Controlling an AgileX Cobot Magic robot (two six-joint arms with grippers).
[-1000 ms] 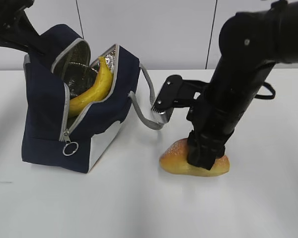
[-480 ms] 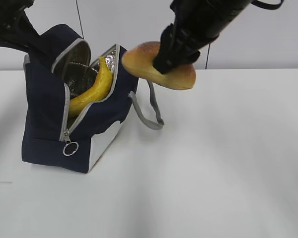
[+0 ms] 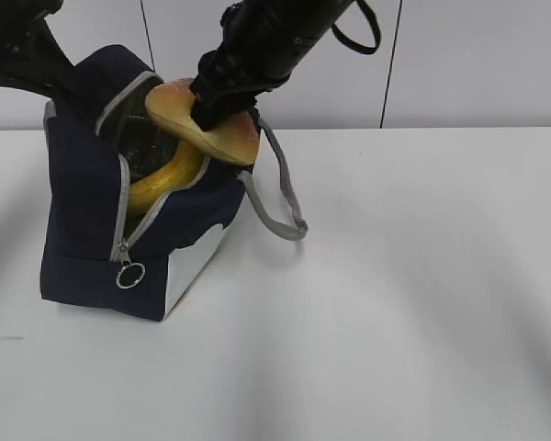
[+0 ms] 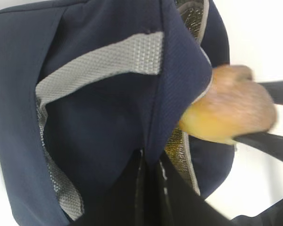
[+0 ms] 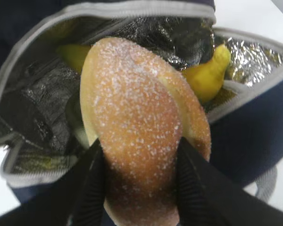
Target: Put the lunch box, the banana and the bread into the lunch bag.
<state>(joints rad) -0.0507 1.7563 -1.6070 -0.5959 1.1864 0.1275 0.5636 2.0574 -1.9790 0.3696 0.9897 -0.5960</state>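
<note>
The navy lunch bag (image 3: 83,230) stands at the left with its top unzipped. The banana (image 3: 165,186) lies inside, one tip against the foil lining (image 5: 37,94). My right gripper (image 3: 211,103) is shut on the golden bread (image 3: 207,129) and holds it tilted just over the bag's mouth. In the right wrist view the bread (image 5: 137,117) sits between my black fingers (image 5: 92,188), with the banana (image 5: 205,77) behind it. My left gripper (image 4: 150,162) is shut on the bag's upper edge (image 4: 174,94) and holds it up. The lunch box is hidden.
The bag's grey handle (image 3: 283,197) loops down onto the white table (image 3: 404,303) to the bag's right. A zipper ring pull (image 3: 130,274) hangs at the bag's front. A pale wall stands behind the table.
My right gripper lifted the bread off the table at the right and carried it up and left to the bag's mouth. The left gripper and the bag stayed put.
</note>
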